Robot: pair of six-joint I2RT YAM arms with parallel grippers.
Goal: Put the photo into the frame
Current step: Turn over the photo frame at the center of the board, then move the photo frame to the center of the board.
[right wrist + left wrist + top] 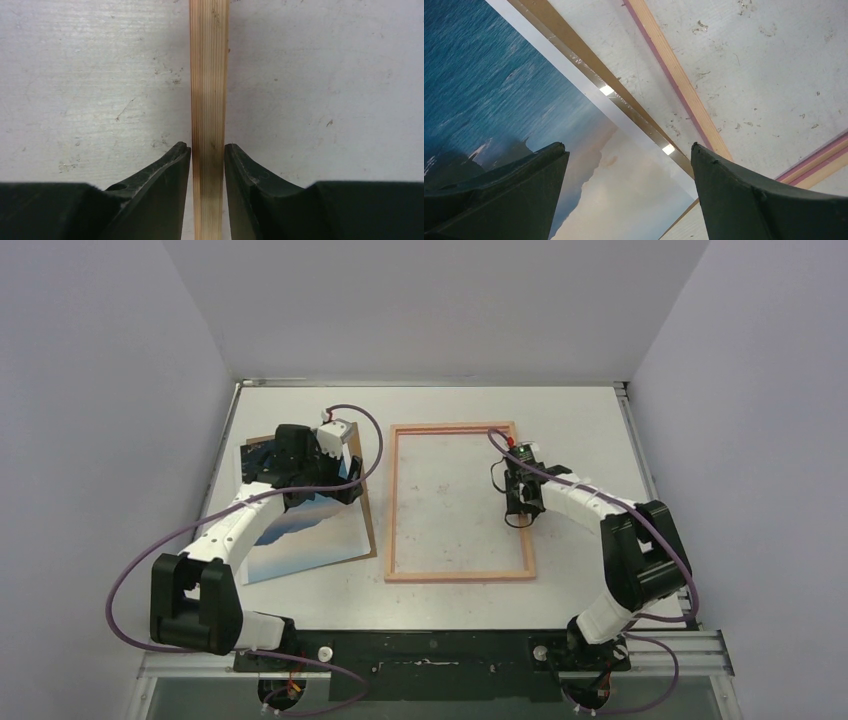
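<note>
Blue sky photo (300, 545) lying on the left of a white desk (580, 420), beside an empty frame (391, 500).

The photo lies flat on a brown backing board (366, 510), which shows along its right edge; its pale, cloudy end points towards the arm bases. The board's edge lies near the frame's left rail without touching it. The frame lies flat at the middle of the desk, pale wood side up, with bare desk showing inside it. The left gripper (626, 145) hangs over the photo's right edge with its fingers spread wide and holding nothing. The right gripper (207, 146) is opening around the frame's right rail, one finger on each side.
</note>
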